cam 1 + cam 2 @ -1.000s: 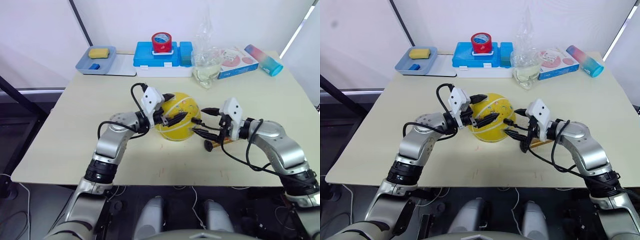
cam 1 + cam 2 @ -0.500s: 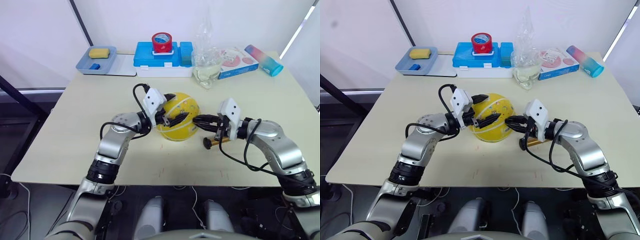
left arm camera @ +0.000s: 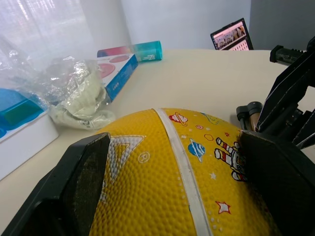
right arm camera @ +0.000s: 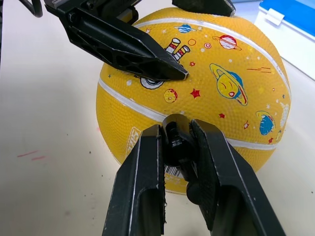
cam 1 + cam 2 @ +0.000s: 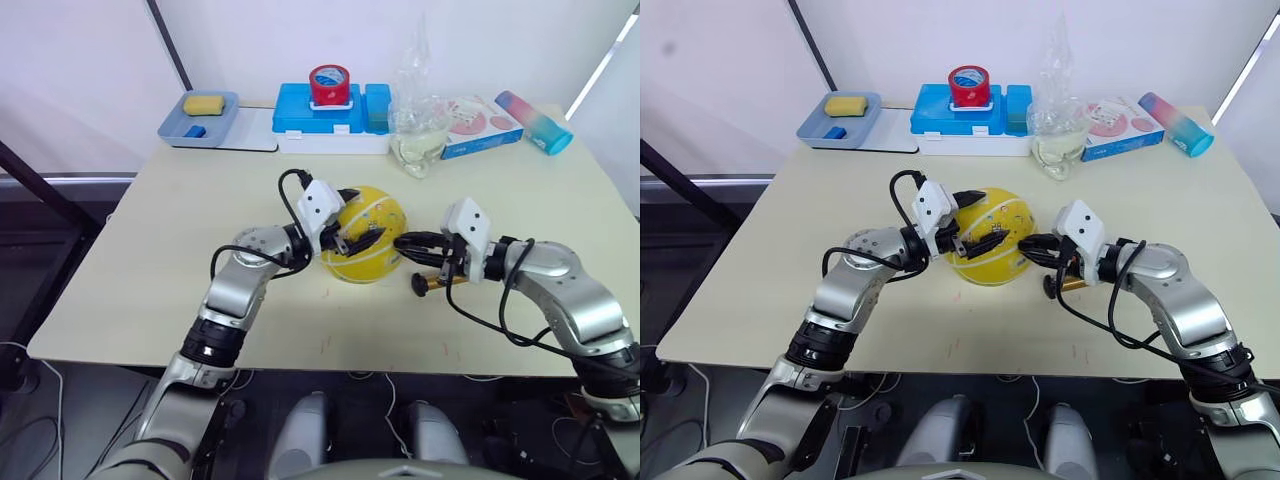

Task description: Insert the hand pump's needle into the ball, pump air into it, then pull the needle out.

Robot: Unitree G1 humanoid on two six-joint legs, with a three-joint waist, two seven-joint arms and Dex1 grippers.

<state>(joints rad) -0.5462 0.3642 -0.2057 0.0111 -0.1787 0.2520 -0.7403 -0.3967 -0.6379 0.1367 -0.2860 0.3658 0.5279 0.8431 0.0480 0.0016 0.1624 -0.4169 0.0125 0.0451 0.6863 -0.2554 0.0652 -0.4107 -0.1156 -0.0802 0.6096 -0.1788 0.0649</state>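
Item, ball (image 5: 366, 247): yellow, white seams, cartoon space prints; sits mid-table (image 5: 150, 260), between my two grippers.

Item, my left gripper (image 5: 352, 236): fingers spread wide across the ball's top, one on each flank, bracing it.

Item, my right gripper (image 5: 1032, 246): fingers closed on the black fitting of the needle (image 4: 176, 142), its tip against the ball's side; the metal pin itself is hidden.

Item, hand pump (image 5: 432, 283): lies flat on the table just beside the ball, under my right wrist, one black end cap and a little bronze barrel showing.

Surroundings, far edge of table, well apart from the ball: grey tray (image 5: 182, 128) with yellow sponge (image 5: 204, 104); blue box (image 5: 330, 110) carrying a red tape roll (image 5: 329, 84); crumpled clear bag (image 5: 419, 133); flat carton (image 5: 478, 114); pink-to-teal cylinder (image 5: 532, 108). None obstructs either gripper.

View notes: the right wrist view shows the grip on the fitting and my left gripper's finger (image 4: 123, 46) lying on the ball above it. The left wrist view shows the triangle logo (image 3: 123, 147) and a laptop screen (image 3: 231, 35) beyond the table
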